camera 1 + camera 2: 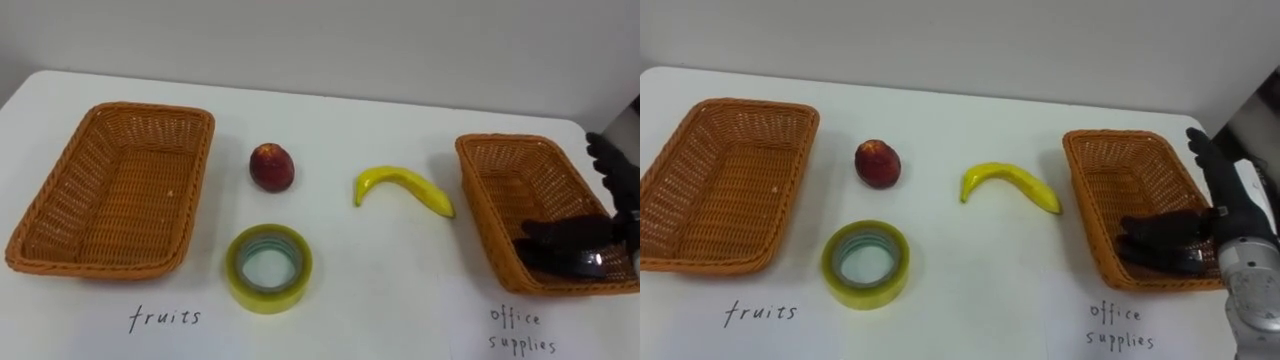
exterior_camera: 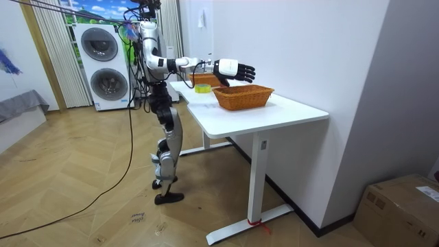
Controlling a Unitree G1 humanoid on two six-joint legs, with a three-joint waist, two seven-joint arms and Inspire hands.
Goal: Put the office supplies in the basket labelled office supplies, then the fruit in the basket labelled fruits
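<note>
Dark item (image 1: 565, 250): lying in the near right corner of the supplies basket (image 1: 480, 200). It is possibly a stapler, but its outline is merging with shadow.
Tape (image 1: 268, 267): lying flat on the table (image 1: 380, 310) between the baskets, awaiting sorting.
Banana (image 1: 402, 188), red fruit (image 1: 271, 166): sitting apart on the table, neither yet in the fruits basket (image 1: 195, 190).
Right hand (image 2: 233, 68): hovering over the supplies basket with fingers straight and spread, gripping nothing. It is likely positioned for dropping there.
Cut off: the frame edge is clipping the hand's outer side.
</note>
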